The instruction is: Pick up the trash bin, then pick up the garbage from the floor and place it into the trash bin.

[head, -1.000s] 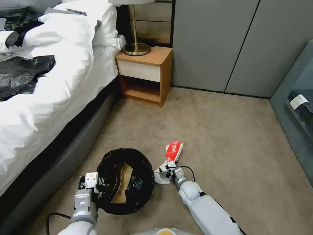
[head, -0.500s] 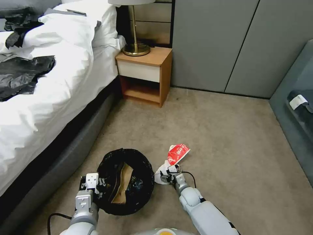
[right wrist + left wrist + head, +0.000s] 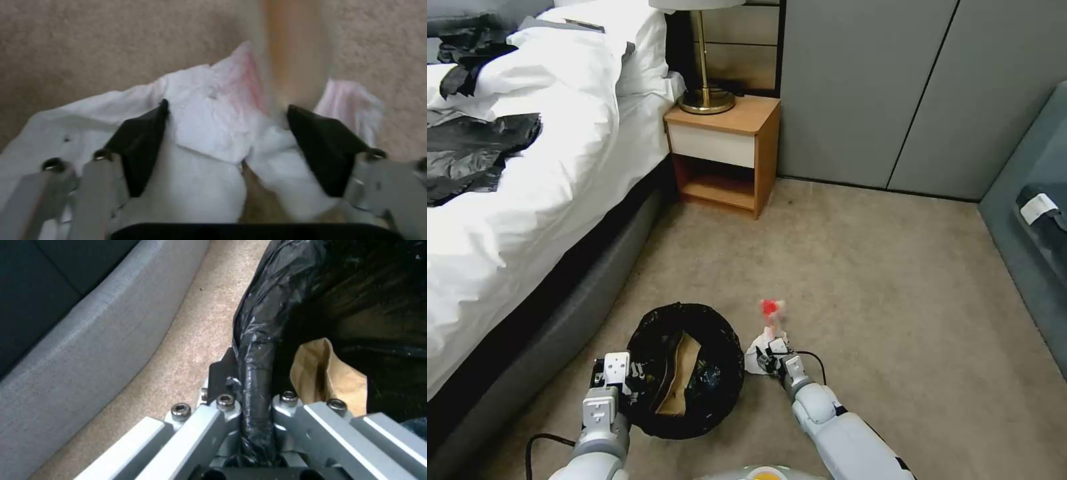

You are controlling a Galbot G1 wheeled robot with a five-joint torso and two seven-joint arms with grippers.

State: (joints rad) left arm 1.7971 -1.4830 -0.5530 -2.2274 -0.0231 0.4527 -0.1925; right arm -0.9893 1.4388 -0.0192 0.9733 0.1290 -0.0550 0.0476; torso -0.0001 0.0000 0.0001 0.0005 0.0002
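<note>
On the carpet beside the bed, your left gripper (image 3: 256, 406) pinches the rim of the trash bin (image 3: 684, 370), which holds a brown paper bag (image 3: 327, 375). Just right of the bin, your right gripper (image 3: 227, 140) opens over a white tissue (image 3: 209, 126), its fingers part spread around it; a blurred red-and-white packet (image 3: 770, 310) sits above.

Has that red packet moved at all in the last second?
Yes. The red packet has shifted and turned; it now points away from the bin.
</note>
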